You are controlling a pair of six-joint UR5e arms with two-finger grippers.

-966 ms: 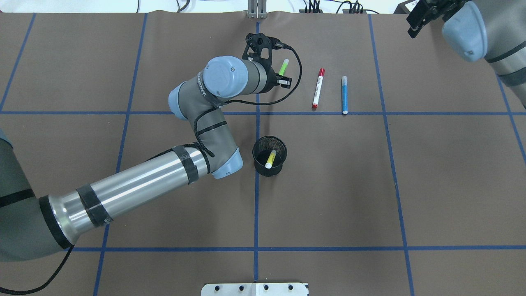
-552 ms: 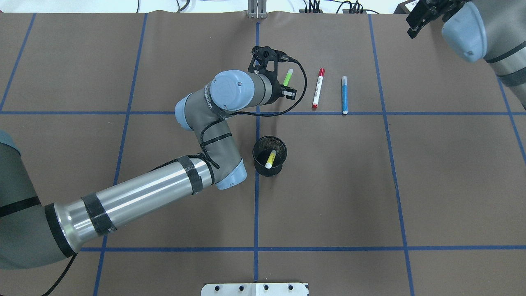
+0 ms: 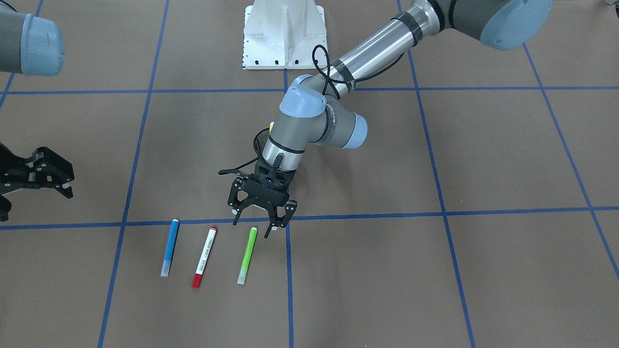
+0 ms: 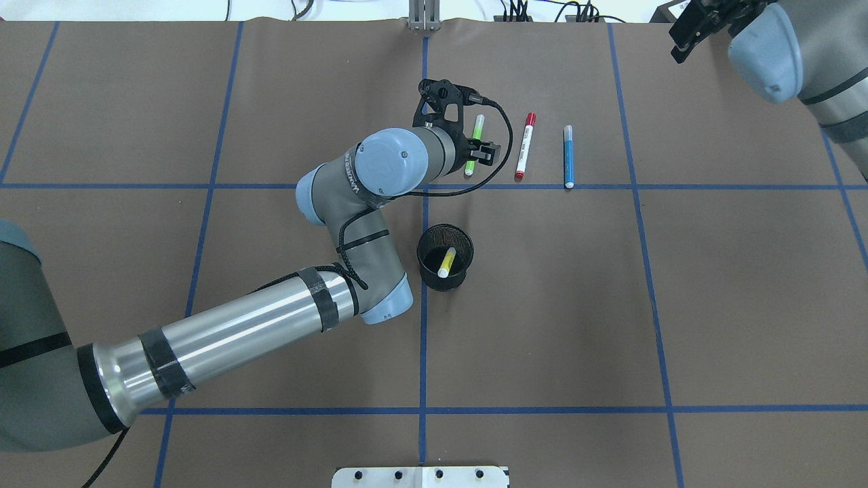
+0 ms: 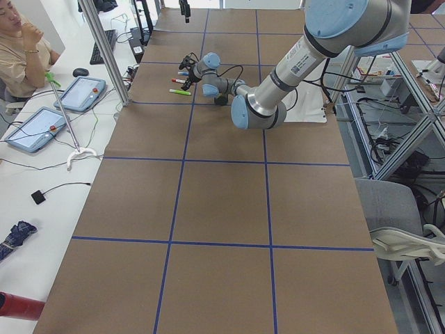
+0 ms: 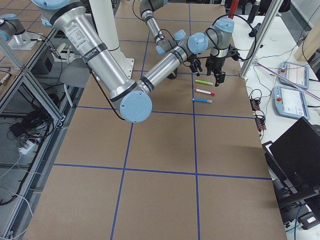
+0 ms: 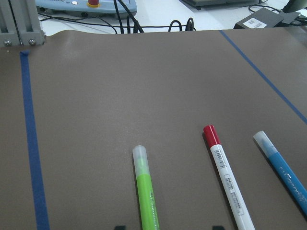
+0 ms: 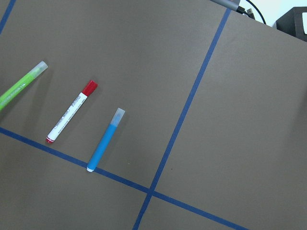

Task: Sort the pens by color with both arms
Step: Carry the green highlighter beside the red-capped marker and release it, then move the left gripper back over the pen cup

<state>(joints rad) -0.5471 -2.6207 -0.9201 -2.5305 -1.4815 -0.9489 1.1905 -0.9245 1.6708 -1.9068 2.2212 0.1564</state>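
Brown table paper point(image 4: 610, 305) now carries your slim lime-green marker point(image 4: 477, 132), let go by the wide-open, empty black left gripper point(image 3: 255, 221); green looks placed.

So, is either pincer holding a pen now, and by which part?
Nothing is held. The left pincer stands open over one end of the green pen, which lies on the table. The right pincer is open and empty.

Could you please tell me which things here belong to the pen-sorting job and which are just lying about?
Belong to the job: green pen, red-ended pen, blue pen, yellow pen, black mesh cup holding it, left hand, right hand.
Just lying about: white pedestal, control tablet on the side bench, laptop.
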